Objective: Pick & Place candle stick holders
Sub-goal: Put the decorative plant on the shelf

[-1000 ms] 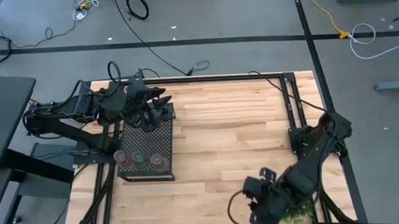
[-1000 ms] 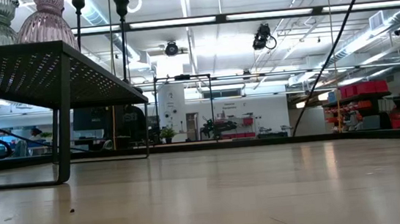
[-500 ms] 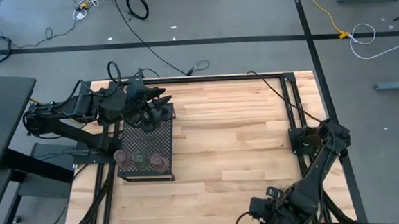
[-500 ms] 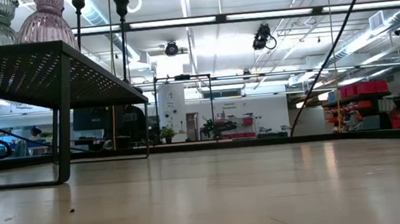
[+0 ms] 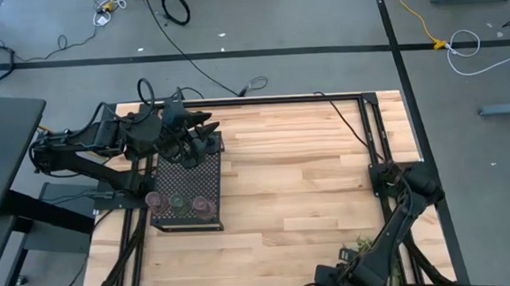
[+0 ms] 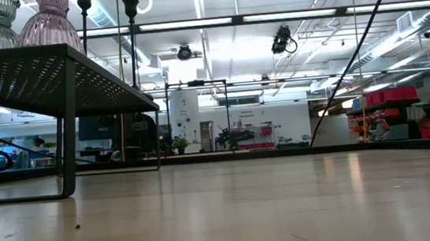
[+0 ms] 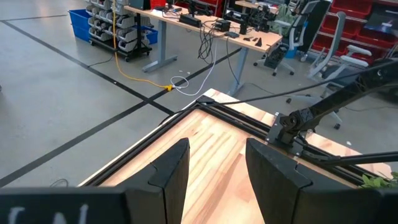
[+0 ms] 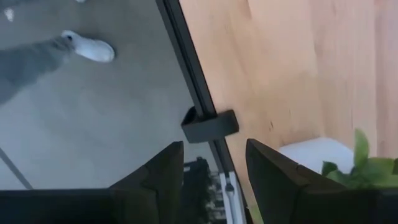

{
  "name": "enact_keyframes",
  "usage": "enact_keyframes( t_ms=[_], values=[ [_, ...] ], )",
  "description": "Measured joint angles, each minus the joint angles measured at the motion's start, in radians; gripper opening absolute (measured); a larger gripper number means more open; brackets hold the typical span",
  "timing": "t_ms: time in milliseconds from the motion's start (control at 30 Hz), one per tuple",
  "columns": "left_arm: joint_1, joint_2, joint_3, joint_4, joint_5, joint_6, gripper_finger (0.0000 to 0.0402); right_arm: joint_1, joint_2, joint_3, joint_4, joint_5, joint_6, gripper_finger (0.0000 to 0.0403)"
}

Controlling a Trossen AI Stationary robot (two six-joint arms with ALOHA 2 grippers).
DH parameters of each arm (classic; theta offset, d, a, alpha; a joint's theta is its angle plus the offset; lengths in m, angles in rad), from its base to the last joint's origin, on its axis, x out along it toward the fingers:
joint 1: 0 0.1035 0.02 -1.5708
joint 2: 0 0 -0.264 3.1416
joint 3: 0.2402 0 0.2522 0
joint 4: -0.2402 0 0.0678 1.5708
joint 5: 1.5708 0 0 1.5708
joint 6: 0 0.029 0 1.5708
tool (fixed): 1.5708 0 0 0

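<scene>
on the perforated stand (image 5: 187, 190), glass holders (image 5: 177, 201) sit in a row; left pincer (image 7: 214, 168) and right pincer (image 8: 211, 171) both stand apart, empty.

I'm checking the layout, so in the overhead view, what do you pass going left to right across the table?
Left gripper over the black perforated stand carrying three glass candle holders → bare wooden tabletop → green plant → right arm base.
</scene>
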Motion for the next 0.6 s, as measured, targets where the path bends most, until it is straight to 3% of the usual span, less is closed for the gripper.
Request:
enact_keyframes(
  t_ms=[333, 600],
  values=[
    [0.0, 0.0, 0.0, 0.0, 0.0, 0.001, 0.0162, -0.004, 0.034, -0.001, -0.056, -0.052, 0.12, 0.0174],
    [0.0, 0.0, 0.0, 0.0, 0.0, 0.001, 0.0162, -0.01, 0.033, -0.101, 0.107, -0.152, 0.271, 0.0174]
  ],
)
